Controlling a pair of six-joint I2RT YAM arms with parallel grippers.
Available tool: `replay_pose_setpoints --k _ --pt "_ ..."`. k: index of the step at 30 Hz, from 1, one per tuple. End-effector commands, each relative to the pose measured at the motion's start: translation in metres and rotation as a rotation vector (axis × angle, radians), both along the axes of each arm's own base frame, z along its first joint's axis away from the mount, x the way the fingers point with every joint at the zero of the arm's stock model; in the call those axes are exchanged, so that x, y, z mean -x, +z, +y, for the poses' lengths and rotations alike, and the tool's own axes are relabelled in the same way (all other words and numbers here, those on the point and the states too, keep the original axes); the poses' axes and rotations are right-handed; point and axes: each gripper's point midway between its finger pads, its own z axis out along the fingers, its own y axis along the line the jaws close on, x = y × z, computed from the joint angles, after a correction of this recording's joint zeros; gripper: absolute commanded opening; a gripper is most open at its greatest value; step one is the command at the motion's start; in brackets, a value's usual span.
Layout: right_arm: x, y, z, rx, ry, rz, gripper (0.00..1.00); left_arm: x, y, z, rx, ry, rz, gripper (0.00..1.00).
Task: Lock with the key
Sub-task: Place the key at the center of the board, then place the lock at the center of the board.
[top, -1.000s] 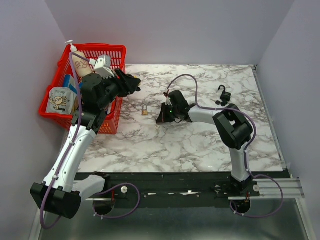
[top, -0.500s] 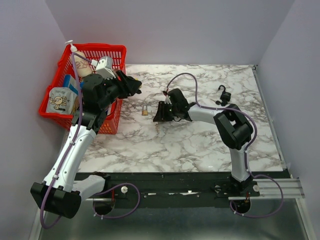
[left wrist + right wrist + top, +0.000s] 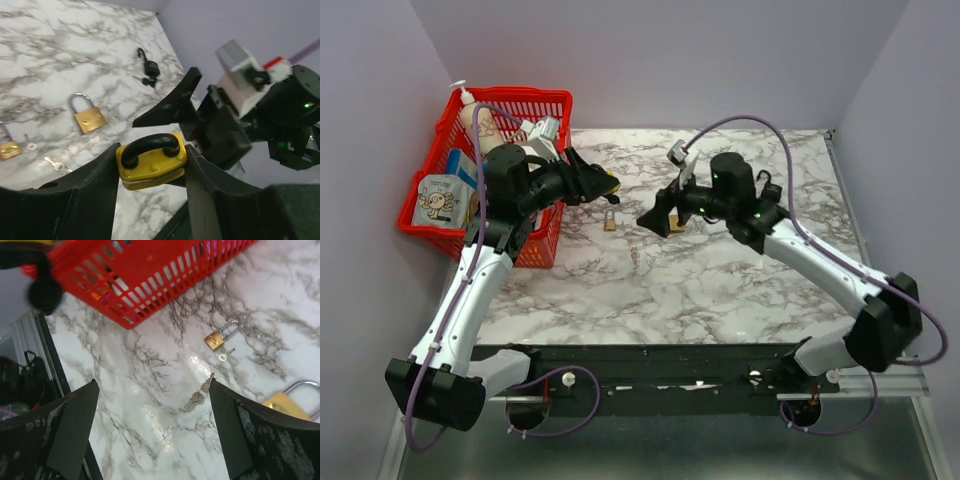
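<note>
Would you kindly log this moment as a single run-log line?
left hand: shut on yellow padlock | right hand: open, empty | keys: lying on table below right hand

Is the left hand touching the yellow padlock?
Touching. The left wrist view shows the yellow padlock pinched between both fingers of the left hand.

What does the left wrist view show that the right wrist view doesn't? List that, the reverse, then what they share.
Left wrist only: the yellow padlock clamped in the left gripper, and the black padlock. Right wrist only: the red basket. Both: the large brass padlock, the small brass padlock and loose keys on the marble table.
</note>
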Motion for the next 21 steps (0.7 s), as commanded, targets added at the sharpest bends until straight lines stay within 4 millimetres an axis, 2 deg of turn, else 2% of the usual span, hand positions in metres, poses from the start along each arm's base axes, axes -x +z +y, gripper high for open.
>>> replay_pose_setpoints --k 1,2,3,5,6,8,14,19,21 --pt "0.038 0.022 -0.037 0.101 0.161 -0.377 1.0 0.043 0.043 -0.031 0.19 -0.316 -0.012 0.0" --pt "0.041 0.033 -0.04 0.085 0.171 -0.451 1.0 0.054 0.046 -0.036 0.213 -0.395 -0.009 0.0" --pt "0.047 0.044 -0.044 0.078 0.186 -0.537 1.0 0.06 0.059 -0.038 0.244 -0.443 -0.067 0.0" --pt "0.066 0.06 -0.052 0.037 0.222 -0.637 1.0 0.069 0.056 -0.042 0.323 -0.501 0.023 0.0" --pt "0.069 0.072 -0.052 0.019 0.235 -0.705 1.0 0.078 0.062 -0.043 0.325 -0.565 -0.026 0.0" --pt "0.082 0.089 -0.053 -0.016 0.265 -0.785 1.0 0.084 0.058 -0.047 0.343 -0.615 0.03 0.0" --pt "0.1 0.125 -0.045 -0.077 0.303 -0.89 1.0 0.125 0.063 -0.062 0.323 -0.822 0.005 0.0" --pt "0.124 0.14 -0.03 -0.134 0.341 -0.952 1.0 0.143 0.059 -0.071 0.31 -0.911 0.0 0.0" --pt "0.128 0.145 -0.028 -0.145 0.339 -0.983 1.0 0.152 0.057 -0.076 0.303 -0.957 0.005 0.0"
